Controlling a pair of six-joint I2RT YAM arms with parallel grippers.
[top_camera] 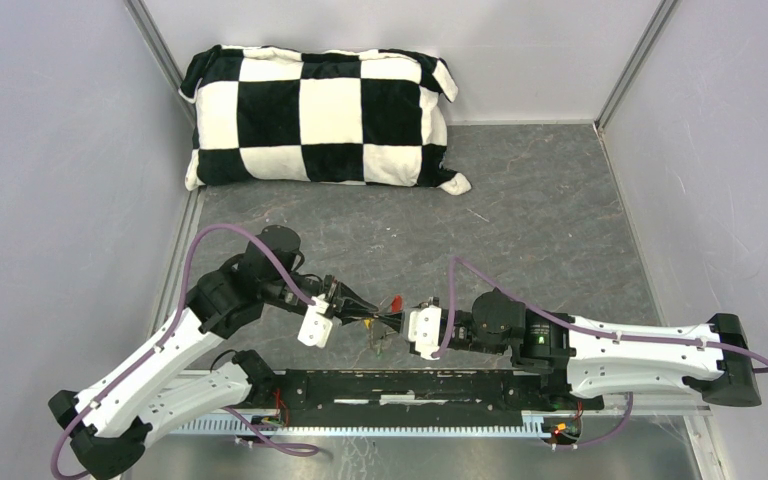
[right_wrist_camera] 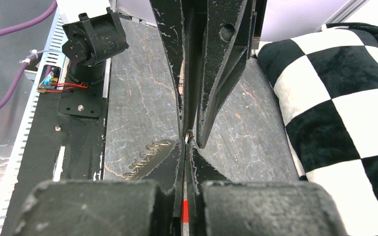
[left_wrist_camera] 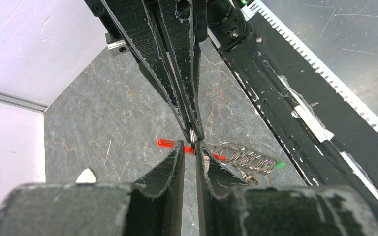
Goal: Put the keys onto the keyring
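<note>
From above, the left fingers (top_camera: pixel 355 306) and right fingers (top_camera: pixel 401 318) meet tip to tip over the surface (top_camera: pixel 540 230), the keyring (top_camera: pixel 395 300) hanging between them. The left wrist view shows the left pair slightly apart, grip unclear, with the green key (left_wrist_camera: pixel 278 164) beside a chain (left_wrist_camera: pixel 246 158) that looks limp and light. The right wrist view has the right pair fully shut, with no clear hold on the stiff red tag (right_wrist_camera: pixel 185 214).

A robotics lab cell: white wall panels (top_camera: pixel 50 150) in aluminium framing (top_camera: pixel 160 45) enclose a grey stone-look worktop (top_camera: pixel 540 200), a black mounting rail (top_camera: pixel 410 388) along its near edge.
</note>
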